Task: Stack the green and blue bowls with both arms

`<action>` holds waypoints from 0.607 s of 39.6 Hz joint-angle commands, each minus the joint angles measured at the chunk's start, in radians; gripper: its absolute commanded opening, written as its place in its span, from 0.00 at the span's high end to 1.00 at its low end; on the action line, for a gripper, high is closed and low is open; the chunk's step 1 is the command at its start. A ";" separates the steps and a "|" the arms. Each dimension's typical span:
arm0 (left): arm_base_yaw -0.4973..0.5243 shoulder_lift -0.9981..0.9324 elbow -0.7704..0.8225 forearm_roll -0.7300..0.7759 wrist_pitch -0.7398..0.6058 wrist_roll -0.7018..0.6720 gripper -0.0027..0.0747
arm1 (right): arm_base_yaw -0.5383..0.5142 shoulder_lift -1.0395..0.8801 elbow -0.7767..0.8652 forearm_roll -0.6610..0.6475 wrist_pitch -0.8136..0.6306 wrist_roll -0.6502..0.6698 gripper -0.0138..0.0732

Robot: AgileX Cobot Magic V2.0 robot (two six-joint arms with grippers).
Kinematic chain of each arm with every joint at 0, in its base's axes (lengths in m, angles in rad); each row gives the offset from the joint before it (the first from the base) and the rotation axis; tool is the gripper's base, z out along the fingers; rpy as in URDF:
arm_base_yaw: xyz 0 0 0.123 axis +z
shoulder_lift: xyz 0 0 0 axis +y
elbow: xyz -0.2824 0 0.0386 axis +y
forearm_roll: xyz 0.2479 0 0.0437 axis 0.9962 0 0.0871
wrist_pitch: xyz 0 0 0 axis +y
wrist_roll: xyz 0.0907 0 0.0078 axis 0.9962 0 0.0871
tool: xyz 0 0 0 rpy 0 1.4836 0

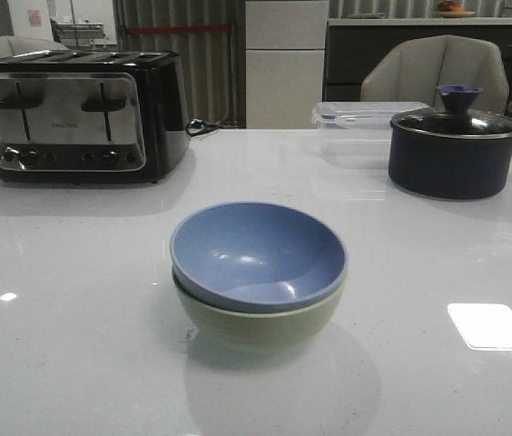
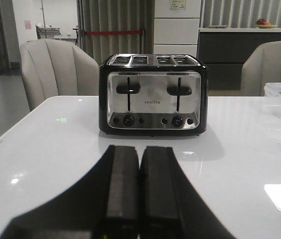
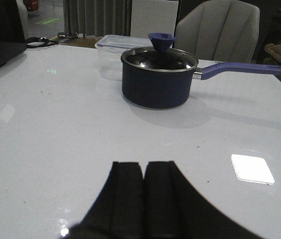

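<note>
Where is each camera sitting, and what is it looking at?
Front view: looks forward over the table at the blue bowl nested in the green bowl; no robot parts show.
Left wrist view: on the left arm, facing the toaster; closed left fingers show.
Right wrist view: on the right arm, facing the pot; closed right fingers show.
Shared: toaster and pot also appear in front view.
</note>
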 commanded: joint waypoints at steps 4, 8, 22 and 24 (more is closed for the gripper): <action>-0.005 -0.019 0.006 0.001 -0.088 -0.002 0.85 | 0.004 -0.020 -0.004 0.005 -0.110 -0.011 0.78; -0.005 -0.019 0.006 0.001 -0.088 -0.002 0.85 | 0.004 -0.020 -0.004 0.005 -0.110 -0.011 0.78; -0.005 -0.019 0.006 0.001 -0.088 -0.002 0.85 | 0.005 -0.020 -0.004 -0.153 -0.189 0.242 0.78; -0.005 -0.019 0.006 0.001 -0.088 -0.002 0.85 | 0.005 -0.020 -0.004 -0.154 -0.191 0.253 0.78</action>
